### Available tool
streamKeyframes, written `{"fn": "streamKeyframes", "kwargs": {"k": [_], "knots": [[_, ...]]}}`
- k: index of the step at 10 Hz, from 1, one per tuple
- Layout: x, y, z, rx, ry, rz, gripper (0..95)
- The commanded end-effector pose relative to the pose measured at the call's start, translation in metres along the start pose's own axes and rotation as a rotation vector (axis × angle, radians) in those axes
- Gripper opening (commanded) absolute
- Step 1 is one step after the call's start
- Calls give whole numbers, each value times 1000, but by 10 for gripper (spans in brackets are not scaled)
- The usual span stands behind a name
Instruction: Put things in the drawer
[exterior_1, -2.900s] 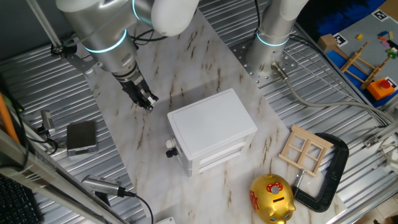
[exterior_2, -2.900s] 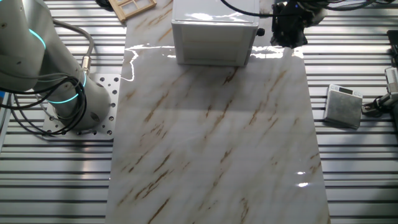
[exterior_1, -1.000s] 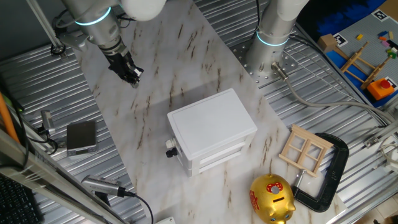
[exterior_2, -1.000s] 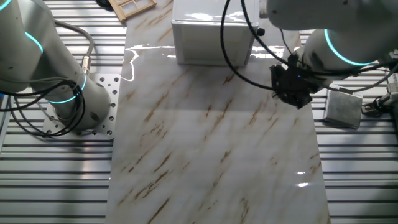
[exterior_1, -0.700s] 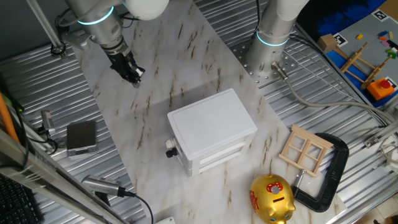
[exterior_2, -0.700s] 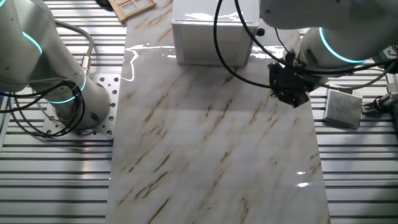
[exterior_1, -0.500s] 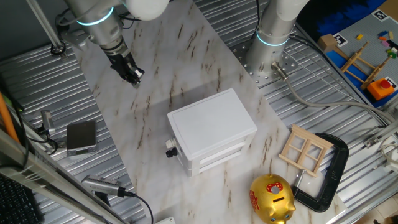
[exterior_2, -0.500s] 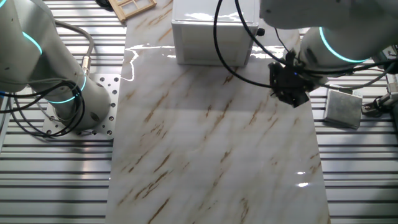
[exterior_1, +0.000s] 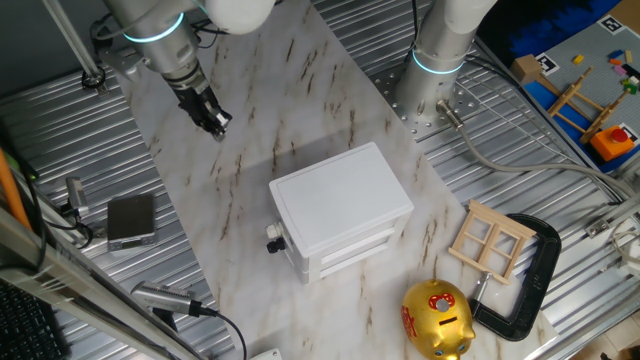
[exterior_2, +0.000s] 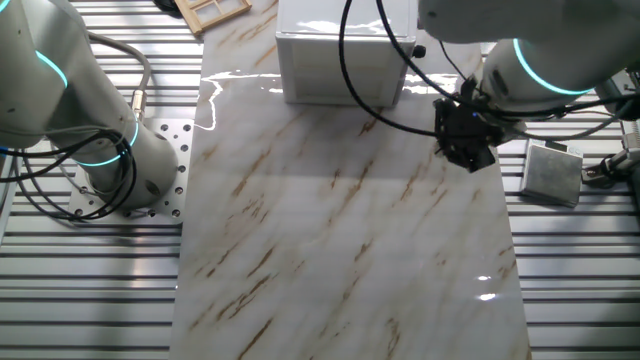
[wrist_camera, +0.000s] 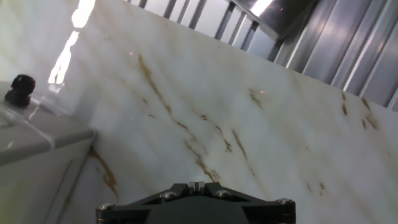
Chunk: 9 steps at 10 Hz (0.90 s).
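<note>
The white cabinet (exterior_1: 340, 205) stands on the marble board (exterior_1: 300, 90) with both drawer fronts closed. Its small knob (exterior_1: 273, 238) faces front left. The cabinet also shows in the other fixed view (exterior_2: 345, 60) with the knob (exterior_2: 419, 50) on its right side. My gripper (exterior_1: 213, 125) hangs above the board, far left of the cabinet, fingers pressed together. In the other fixed view my gripper (exterior_2: 468, 152) is near the board's right edge. In the hand view my gripper (wrist_camera: 196, 185) points down at bare marble, with the cabinet corner (wrist_camera: 31, 137) and knob (wrist_camera: 18, 90) at left. No wooden cubes are on the board.
A pale wooden window-frame piece (exterior_1: 490, 240), a gold piggy bank (exterior_1: 437, 318) and a black clamp (exterior_1: 530, 275) lie right of the cabinet. A grey metal block (exterior_1: 131, 218) sits left of the board. A second arm's base (exterior_1: 440, 60) stands at the board's far edge.
Since 2.9 s ago my gripper has swung away from the cabinet's knob side to the far part of the board. Over the last second it has only drifted slightly.
</note>
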<state>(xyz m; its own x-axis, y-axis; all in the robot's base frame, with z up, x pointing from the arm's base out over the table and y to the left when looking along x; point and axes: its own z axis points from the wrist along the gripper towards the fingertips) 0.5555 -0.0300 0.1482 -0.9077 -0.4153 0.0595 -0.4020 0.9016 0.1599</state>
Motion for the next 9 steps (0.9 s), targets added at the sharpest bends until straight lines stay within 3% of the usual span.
{"fn": "streamKeyframes", "kwargs": {"k": [1,7,9], "knots": [[3,-6,0,-2,-2,-9,0],[30,-90,1,-8,-6,-136,0],[39,-104,5,-4,-13,-157,0]]}}
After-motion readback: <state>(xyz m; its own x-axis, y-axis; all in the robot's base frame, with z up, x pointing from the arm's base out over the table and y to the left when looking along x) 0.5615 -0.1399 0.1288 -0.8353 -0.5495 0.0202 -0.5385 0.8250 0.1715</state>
